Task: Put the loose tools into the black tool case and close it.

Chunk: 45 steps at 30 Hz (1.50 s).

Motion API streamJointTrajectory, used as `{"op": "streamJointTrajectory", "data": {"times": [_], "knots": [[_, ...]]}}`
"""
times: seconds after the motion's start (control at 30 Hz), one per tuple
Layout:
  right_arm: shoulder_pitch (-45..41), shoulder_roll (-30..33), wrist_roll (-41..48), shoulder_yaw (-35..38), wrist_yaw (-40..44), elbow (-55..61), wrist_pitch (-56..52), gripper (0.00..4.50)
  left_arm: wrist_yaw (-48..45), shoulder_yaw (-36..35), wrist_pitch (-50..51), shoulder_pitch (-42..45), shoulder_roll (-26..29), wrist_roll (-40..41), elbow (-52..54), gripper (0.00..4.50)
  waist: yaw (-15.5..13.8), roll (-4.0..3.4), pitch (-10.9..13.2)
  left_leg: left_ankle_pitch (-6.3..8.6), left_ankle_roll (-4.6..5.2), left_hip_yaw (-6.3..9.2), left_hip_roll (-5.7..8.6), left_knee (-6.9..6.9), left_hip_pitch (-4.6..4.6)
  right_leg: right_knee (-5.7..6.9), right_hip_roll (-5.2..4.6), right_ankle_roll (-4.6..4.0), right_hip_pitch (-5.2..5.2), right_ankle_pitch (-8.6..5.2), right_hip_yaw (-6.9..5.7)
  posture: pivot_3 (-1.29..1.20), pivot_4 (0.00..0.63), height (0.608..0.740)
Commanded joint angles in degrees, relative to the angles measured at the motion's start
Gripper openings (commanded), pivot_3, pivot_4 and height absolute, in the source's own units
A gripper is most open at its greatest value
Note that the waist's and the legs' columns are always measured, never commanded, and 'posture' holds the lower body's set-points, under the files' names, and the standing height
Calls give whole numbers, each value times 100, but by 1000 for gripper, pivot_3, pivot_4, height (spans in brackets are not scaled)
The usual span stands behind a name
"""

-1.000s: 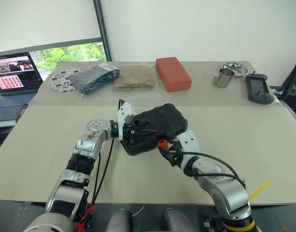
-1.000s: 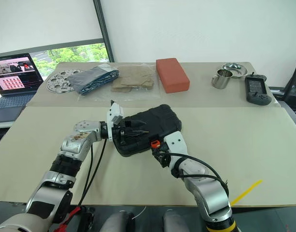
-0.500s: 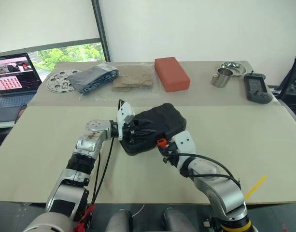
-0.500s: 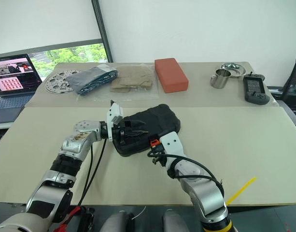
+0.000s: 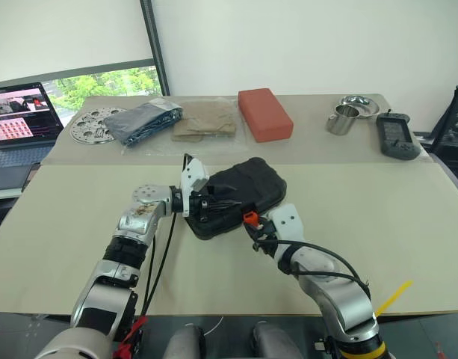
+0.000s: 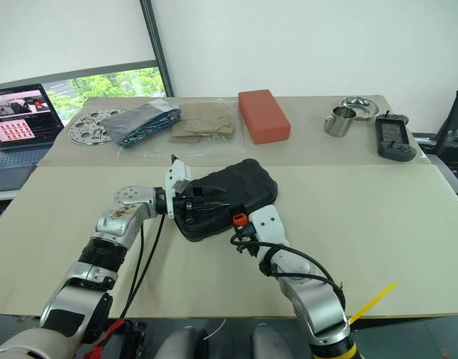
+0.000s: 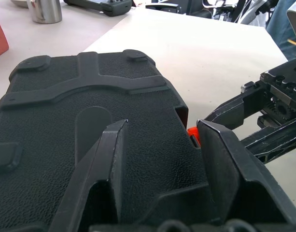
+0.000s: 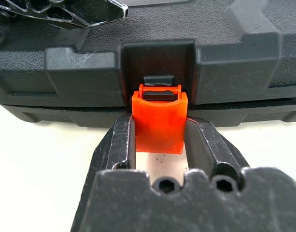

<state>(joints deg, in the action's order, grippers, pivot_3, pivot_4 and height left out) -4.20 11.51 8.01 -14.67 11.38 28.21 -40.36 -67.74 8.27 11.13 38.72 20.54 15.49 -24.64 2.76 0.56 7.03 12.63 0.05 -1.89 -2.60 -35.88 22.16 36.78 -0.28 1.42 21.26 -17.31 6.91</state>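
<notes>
The black tool case [image 5: 247,187] lies closed on the beige table, its lid down. My left gripper [image 7: 162,145] reaches in from the left, and its fingers [image 5: 221,203] stand open, spread flat over the lid's textured top. At the case's near edge, my right gripper [image 8: 161,126] is shut on the orange latch [image 8: 160,118], one black finger against each side of it. In the left eye view the latch [image 5: 249,218] shows just ahead of my right wrist. The loose tools are out of view.
Along the far side lie a perforated metal disc [image 5: 94,124], a dark blue bag [image 5: 143,120], a brown pad [image 5: 206,120], a red-orange block [image 5: 266,114], a steel cup [image 5: 338,120], a bowl [image 5: 359,105] and a black handheld device [image 5: 398,136]. A laptop [image 5: 19,112] stands far left.
My right gripper has narrowed onto the orange latch and its wrist has tilted slightly. The left gripper and the case have stayed put.
</notes>
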Motion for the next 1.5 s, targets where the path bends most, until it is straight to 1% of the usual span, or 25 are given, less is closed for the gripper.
{"op": "streamJointTrajectory", "data": {"times": [0.03, 0.33, 0.6, 0.97, 1.17, 1.5], "knots": [[-78, -78, -52, 94, 117, 121, 920, 1158, -11, 152, 55, -142, -8, -176, -222, 2437, 3, 0, 0, 0, 0, 0, 0, 0, -1, 0, 0, 1, -1, 0, 0, 0, 150, 740], [87, -112, 15, 189, 431, -289, 1902, 1158, -2, 193, 6, -186, 1, -206, -235, 2437, 3, 0, 0, 0, 0, 0, 0, 1, -2, 0, 0, 1, -1, -1, 1, 0, 150, 740], [171, -136, 8, 254, 599, -581, 2312, 1158, 3, 237, -52, -223, 4, -259, -217, 2437, 3, 0, 0, 0, 0, 0, 0, 1, -3, 0, 0, 1, -2, -1, 2, 0, 150, 740], [204, -357, -102, 280, 562, -972, 2985, 1158, -30, 292, -200, -261, 8, -410, -249, 2437, 8, -1, 0, 0, 0, 0, -1, 3, -8, 1, 0, 1, -3, -1, 6, 0, 150, 740], [185, -418, -142, 308, 571, -1090, 3148, 1158, -16, 292, -207, -275, -1, -418, -251, 2437, 12, -1, -1, 0, 0, 0, -1, 4, -10, 2, 0, 0, -4, -1, 7, 0, 150, 740], [222, -233, -157, 267, 780, -924, 2801, 1158, 12, 288, -253, -304, -26, -422, -283, 2437, 6, -5, -3, 0, 0, 0, -1, 4, -11, 1, 0, 0, -6, -1, 7, 0, 150, 740]]}}
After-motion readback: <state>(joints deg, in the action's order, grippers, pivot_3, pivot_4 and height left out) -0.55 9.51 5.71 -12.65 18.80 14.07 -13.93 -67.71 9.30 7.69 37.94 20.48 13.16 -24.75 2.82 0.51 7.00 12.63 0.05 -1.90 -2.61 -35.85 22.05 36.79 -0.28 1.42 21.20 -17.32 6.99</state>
